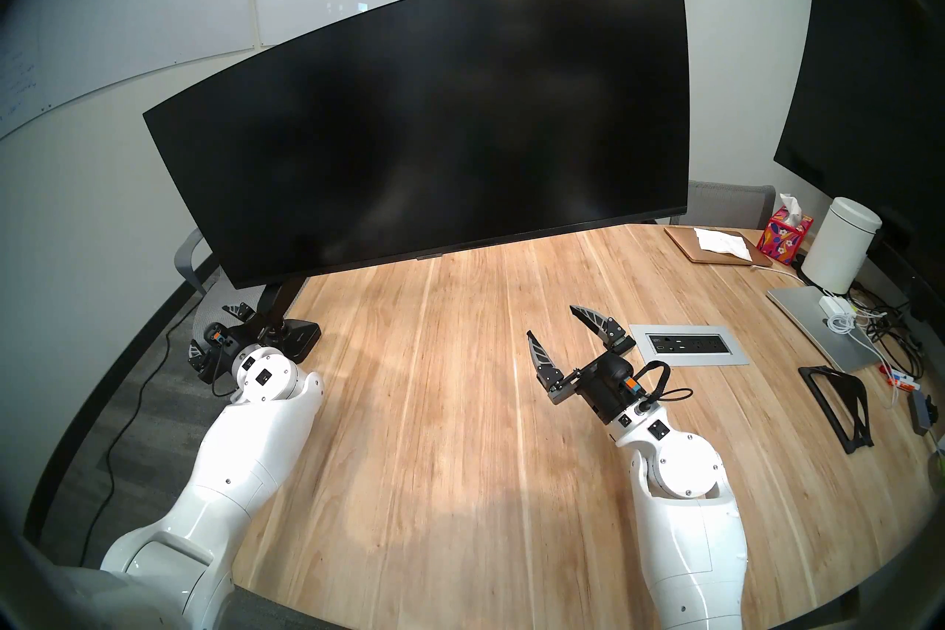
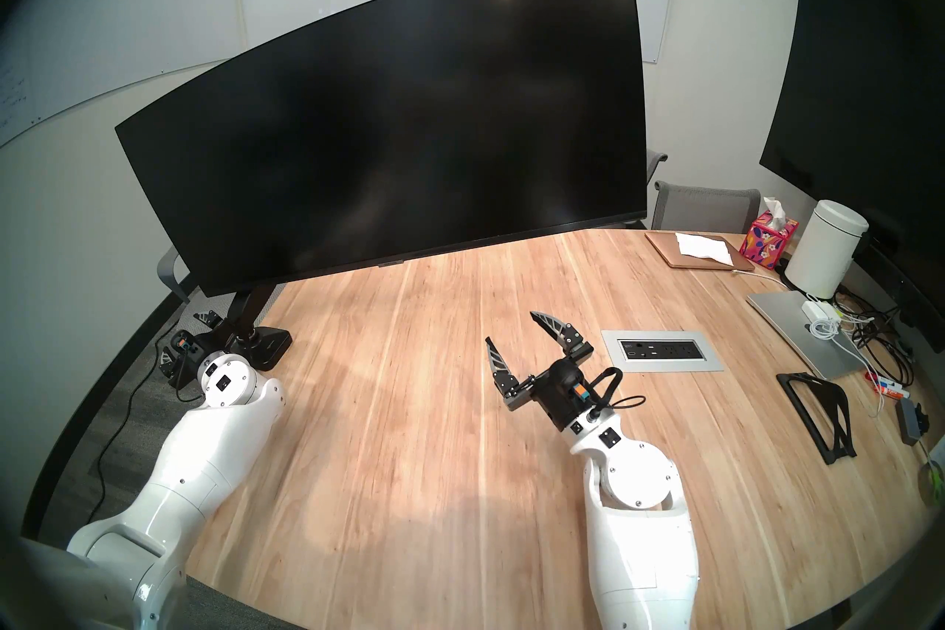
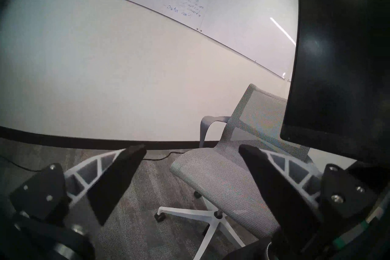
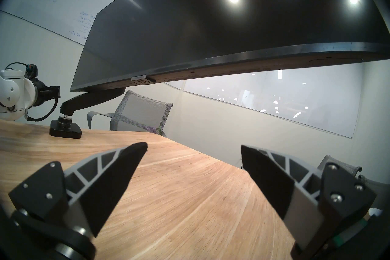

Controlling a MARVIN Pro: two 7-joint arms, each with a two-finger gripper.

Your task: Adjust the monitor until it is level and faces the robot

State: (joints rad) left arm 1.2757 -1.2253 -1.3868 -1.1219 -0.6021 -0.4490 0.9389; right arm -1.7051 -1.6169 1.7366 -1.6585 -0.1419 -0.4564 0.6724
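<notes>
The monitor [image 1: 434, 117] is a wide curved black screen that hangs tilted, its left end low and its right end high. Its black arm [image 1: 278, 301] runs down to a flat base [image 1: 301, 337] at the wooden table's [image 1: 434, 409] left edge. My left gripper [image 1: 217, 330] is open and empty, just left of the base and below the monitor's low left corner [image 3: 306, 137]. My right gripper [image 1: 551, 320] is open and empty above the table's middle, below and in front of the monitor's bottom edge [image 4: 211, 63]. Neither gripper touches the monitor.
A larger flat black screen [image 1: 869, 76] stands at the far right. Near it are a white canister [image 1: 844, 245], a tissue box [image 1: 787, 235], a brown pad [image 1: 716, 245], a silver laptop [image 1: 818, 327], cables [image 1: 890, 332], a black stand [image 1: 833, 409] and an inset outlet panel [image 1: 688, 345]. Grey mesh chairs [image 3: 232, 168] stand behind the table.
</notes>
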